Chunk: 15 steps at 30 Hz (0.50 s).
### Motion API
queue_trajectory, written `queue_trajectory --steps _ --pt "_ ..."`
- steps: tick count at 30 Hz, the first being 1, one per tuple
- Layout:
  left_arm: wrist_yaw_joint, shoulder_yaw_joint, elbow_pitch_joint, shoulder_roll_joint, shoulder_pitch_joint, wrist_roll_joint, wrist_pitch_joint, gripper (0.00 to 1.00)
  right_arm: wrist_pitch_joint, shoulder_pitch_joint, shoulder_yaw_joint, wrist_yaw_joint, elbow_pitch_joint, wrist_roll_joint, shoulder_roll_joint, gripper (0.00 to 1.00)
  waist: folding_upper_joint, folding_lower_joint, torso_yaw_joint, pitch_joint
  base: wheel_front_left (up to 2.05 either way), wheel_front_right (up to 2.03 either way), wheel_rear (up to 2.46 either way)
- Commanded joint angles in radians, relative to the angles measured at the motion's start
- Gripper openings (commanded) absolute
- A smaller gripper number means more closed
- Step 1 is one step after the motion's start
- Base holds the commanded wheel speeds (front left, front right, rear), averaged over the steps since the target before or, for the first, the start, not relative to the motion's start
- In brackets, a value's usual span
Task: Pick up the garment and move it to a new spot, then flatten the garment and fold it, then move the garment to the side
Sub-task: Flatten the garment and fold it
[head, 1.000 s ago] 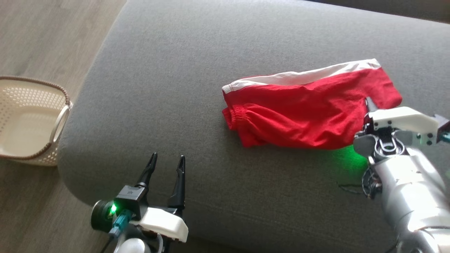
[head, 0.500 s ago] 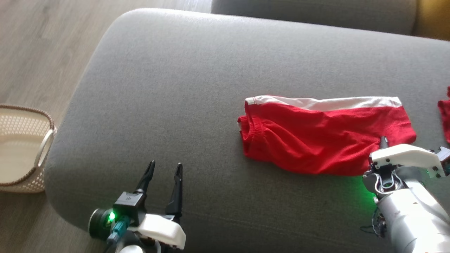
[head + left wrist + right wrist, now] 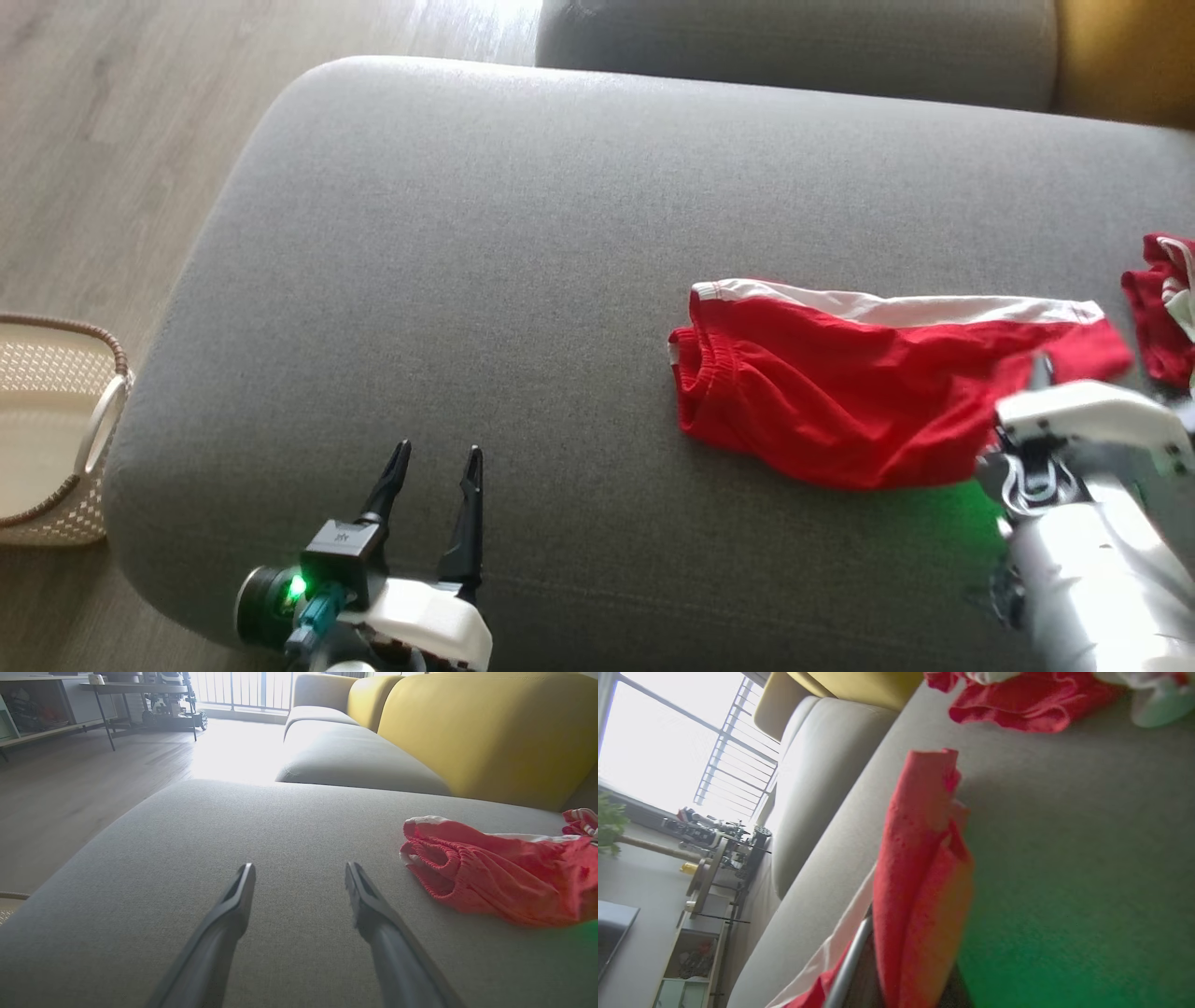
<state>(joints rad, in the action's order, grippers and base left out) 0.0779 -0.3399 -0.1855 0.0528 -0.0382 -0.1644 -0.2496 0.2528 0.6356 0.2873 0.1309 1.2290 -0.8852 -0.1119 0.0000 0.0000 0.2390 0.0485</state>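
The garment (image 3: 840,392) is a pair of red shorts with a white band, lying stretched across the right half of the grey sofa cushion (image 3: 448,243). My right gripper (image 3: 1041,369) is shut on the garment's right end. In the right wrist view the red cloth (image 3: 920,858) drapes over a finger (image 3: 850,961) and is lifted a little off the cushion there. My left gripper (image 3: 438,452) stands open and empty near the cushion's front edge, well left of the garment (image 3: 490,877). Its gripper opening (image 3: 300,868) hovers over bare cushion.
More red and white clothes (image 3: 1162,308) lie just past the garment's right end. A cream basket (image 3: 56,439) stands on the wooden floor to the left. A second grey cushion (image 3: 794,37) and the yellow backrest (image 3: 467,732) lie beyond.
The head view has shifted. My right gripper has pulled the garment to the right across the cushion. The left gripper has stayed open in place.
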Motion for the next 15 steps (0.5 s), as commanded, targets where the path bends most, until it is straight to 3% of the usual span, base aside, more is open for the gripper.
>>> queue_trajectory --steps 1,4,7,11,15 --pt "-0.002 0.035 0.028 -0.003 0.025 -0.005 -0.012 1.0 0.009 0.028 -0.022 0.0 -0.056 0.027 0.021 0.0 0.0 0.0 0.0 -0.005 0.0 0.0 0.0" --pt "-0.006 0.043 0.024 -0.003 0.021 0.001 -0.012 1.0 0.009 0.012 -0.045 0.0 -0.148 0.057 0.05 0.0 0.0 0.0 0.002 -0.017 0.0 0.0 0.0" --pt "-0.008 0.05 0.024 -0.003 0.013 -0.007 -0.012 1.0 0.003 -0.013 -0.104 0.0 -0.234 0.015 0.06 0.0 0.0 0.0 0.009 -0.026 0.0 0.0 0.0" --pt "-0.012 0.055 0.024 -0.003 0.005 -0.011 -0.012 1.0 -0.008 -0.068 -0.288 0.0 -0.355 -0.159 0.061 0.0 0.0 0.0 0.021 -0.033 0.0 0.0 0.0" --pt "-0.016 0.059 0.024 -0.003 -0.003 -0.007 -0.012 1.0 -0.002 -0.126 -0.473 0.0 -0.462 -0.261 0.061 0.0 0.0 0.0 0.033 -0.033 0.0 0.0 0.0"
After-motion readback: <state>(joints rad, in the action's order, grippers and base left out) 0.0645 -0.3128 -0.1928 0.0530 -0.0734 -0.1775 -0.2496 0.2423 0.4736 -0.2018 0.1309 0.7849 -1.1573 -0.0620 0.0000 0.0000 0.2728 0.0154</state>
